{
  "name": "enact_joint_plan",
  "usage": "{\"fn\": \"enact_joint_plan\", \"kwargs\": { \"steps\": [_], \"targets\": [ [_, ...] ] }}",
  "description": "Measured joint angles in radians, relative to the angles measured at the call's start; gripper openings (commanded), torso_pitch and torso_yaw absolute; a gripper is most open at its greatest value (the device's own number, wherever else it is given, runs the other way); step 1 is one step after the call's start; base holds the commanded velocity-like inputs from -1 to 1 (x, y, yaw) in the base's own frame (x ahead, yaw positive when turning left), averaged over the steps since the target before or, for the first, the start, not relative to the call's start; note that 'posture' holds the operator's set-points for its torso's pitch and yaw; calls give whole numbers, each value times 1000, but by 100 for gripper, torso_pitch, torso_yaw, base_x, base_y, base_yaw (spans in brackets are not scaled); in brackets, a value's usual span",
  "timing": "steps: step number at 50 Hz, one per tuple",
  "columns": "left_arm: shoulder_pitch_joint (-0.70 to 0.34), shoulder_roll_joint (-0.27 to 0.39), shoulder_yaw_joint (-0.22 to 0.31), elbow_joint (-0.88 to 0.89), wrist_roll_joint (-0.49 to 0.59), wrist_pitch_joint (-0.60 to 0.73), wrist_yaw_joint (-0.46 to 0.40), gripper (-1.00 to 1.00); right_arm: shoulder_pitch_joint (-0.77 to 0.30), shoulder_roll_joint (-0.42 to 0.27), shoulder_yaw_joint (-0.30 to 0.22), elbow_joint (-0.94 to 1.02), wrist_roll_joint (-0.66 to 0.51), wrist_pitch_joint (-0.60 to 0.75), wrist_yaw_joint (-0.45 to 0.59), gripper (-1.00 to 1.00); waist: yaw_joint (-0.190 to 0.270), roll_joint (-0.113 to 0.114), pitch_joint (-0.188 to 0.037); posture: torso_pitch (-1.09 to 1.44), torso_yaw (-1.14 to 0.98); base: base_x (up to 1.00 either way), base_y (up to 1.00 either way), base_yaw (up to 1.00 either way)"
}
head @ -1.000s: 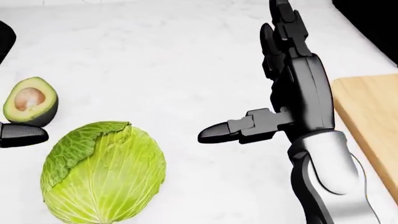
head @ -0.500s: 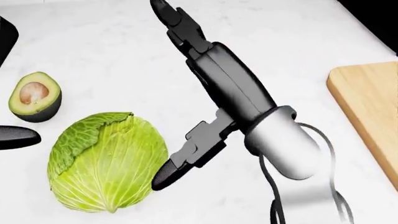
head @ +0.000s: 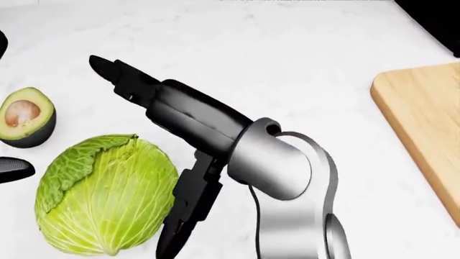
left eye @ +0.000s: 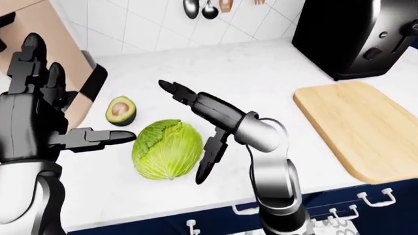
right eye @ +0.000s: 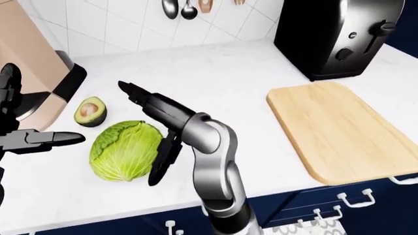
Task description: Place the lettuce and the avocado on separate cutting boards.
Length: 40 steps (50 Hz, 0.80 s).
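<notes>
A green lettuce head lies on the white counter, left of the middle. An avocado half, cut face and pit up, lies just up-left of it. My right hand is open; its fingers stretch up-left above the lettuce. Its thumb hangs down by the lettuce's right side. My left hand is open at the left edge, fingers up, thumb pointing right toward the lettuce. A wooden cutting board lies bare at the right.
A black toaster stands at the top right behind the board. A tan appliance with a black base stands at the left. Utensils hang on the tiled wall. The counter edge and drawer handles run along the bottom.
My right hand has swung left across the head view, from beside the board to over the lettuce, its thumb now down by the lettuce's right side. The lettuce and avocado stay put.
</notes>
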Motion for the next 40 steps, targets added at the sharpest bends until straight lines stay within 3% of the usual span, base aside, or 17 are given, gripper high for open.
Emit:
{"fn": "enact_joint_plan", "kwargs": {
  "steps": [35,37,38,40],
  "targets": [
    [45,-14,30,-4,-12,-32,-2,100,70,87,55,128,-111,-184,2,100,-11,13,-2,0,0,0,0,0],
    [47,-14,34,-8,-14,-32,-3,100,74,90,56,130,-125,-199,2,91,-12,14,-3,0,0,0,0,0],
    [48,-13,36,-8,-14,-32,-3,100,76,91,55,131,-131,-206,2,71,-12,15,-3,0,0,0,0,0],
    [48,-13,39,-8,-15,-32,-3,100,79,94,54,135,-141,-217,5,65,-12,16,-4,0,0,0,0,0]
  ]
}}
